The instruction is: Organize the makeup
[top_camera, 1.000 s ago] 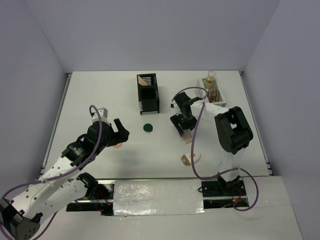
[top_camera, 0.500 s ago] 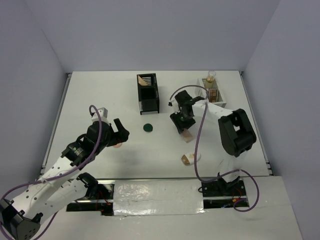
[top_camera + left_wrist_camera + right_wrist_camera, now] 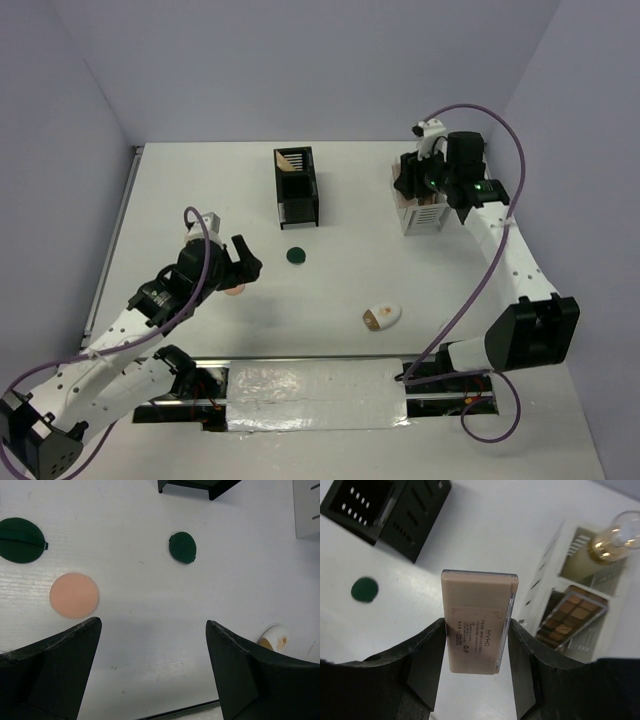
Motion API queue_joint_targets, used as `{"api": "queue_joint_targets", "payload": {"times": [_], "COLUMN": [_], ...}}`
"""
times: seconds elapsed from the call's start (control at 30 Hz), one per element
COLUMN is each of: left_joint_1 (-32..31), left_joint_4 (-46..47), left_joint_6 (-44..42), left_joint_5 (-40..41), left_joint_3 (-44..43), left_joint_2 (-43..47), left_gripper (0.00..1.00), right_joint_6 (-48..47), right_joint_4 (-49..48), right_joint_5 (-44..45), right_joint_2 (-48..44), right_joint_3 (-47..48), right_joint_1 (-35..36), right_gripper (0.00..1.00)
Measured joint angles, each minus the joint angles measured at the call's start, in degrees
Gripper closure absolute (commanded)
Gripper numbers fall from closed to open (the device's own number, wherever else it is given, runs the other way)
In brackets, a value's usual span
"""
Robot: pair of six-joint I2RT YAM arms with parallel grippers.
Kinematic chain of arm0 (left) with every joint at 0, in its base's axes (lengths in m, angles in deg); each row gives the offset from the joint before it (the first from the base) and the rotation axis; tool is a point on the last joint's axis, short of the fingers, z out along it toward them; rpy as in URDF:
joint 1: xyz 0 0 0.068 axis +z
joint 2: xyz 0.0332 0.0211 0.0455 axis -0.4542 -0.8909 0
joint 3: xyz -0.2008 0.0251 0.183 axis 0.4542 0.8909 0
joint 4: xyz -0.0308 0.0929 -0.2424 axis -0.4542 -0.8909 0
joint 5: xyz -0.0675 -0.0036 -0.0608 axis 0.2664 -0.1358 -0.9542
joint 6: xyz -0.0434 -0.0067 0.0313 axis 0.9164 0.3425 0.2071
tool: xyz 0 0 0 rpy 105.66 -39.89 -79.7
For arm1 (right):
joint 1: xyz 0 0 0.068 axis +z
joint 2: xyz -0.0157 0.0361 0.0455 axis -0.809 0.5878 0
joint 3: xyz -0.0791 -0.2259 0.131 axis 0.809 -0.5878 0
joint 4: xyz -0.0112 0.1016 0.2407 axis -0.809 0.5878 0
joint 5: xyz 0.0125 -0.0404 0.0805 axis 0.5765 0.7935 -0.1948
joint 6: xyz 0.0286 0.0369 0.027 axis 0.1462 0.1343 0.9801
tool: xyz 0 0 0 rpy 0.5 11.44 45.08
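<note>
My right gripper [image 3: 476,630] is shut on a flat beige eyeshadow palette [image 3: 479,610] and holds it upright in the air, beside the white grid-sided organizer [image 3: 540,585]. In the top view the right gripper [image 3: 413,181] hangs over that box [image 3: 425,217]. The box holds a gold-capped bottle [image 3: 615,537] and a brown eyeshadow palette [image 3: 572,615]. My left gripper [image 3: 152,625] is open and empty above the table, near the peach puff [image 3: 74,595]. A dark green round compact [image 3: 182,547] lies beyond it. The white-gold oval compact [image 3: 381,316] lies near the front.
The black slotted organizer [image 3: 297,187] stands at the back middle with a palette in its far slot. A second, larger dark green round piece [image 3: 20,533] lies left of the puff. Grey walls close in the table on three sides.
My right arm has lifted the beige palette off the middle of the table and carried it back and right to the white organizer. My left arm has barely moved.
</note>
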Motion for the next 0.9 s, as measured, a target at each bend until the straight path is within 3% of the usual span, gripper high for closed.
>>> {"api": "queue_joint_targets", "payload": {"times": [0.27, 0.67, 0.9], "left_joint_1": [0.4, 1.0, 1.6], "left_joint_4": [1.3, 2.1, 2.4], "left_joint_6": [-0.4, -1.5, -1.6], "left_joint_5": [-1.0, -1.6, -2.3], "left_joint_3": [0.0, 0.0, 0.0], "left_joint_2": [-2.3, -3.0, -3.0], "left_gripper": [0.02, 0.02, 0.02], "right_joint_6": [4.6, 8.5, 8.4], "right_joint_4": [-15.8, -25.1, -25.9], "right_joint_5": [-0.1, 1.1, 1.2], "right_joint_2": [-3.4, 7.7, 9.0], "right_joint_3": [-9.4, -9.3, -9.4], "right_joint_1": [-7.7, -13.7, -13.7], "right_gripper": [0.97, 0.87, 0.39]}}
